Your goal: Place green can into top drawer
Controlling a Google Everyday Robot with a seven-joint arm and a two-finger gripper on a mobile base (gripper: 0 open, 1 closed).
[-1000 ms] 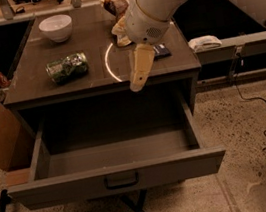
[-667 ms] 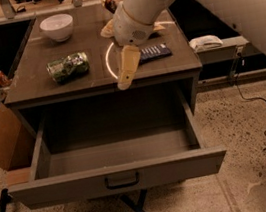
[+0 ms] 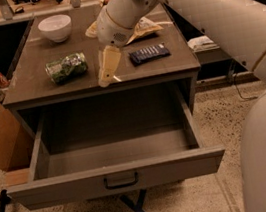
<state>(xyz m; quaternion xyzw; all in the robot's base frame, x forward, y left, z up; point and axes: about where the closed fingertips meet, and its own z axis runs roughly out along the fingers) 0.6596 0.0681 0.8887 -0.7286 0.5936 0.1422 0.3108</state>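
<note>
Leftward the gripper has swung across the table top, nearer the green can than a second ago.

Camera view: the gripper hangs tip-down at mid-frame, over the front edge of the table top. It carries nothing, and from this side angle I cannot tell whether it is wide or narrow. The green can lies on its side just left of the gripper, apart from it and not touched. A white bowl sits behind the can at upper left, and a dark packet lies right of the gripper. Below, the top drawer stands pulled out across the lower frame, its handle at centre.
</note>
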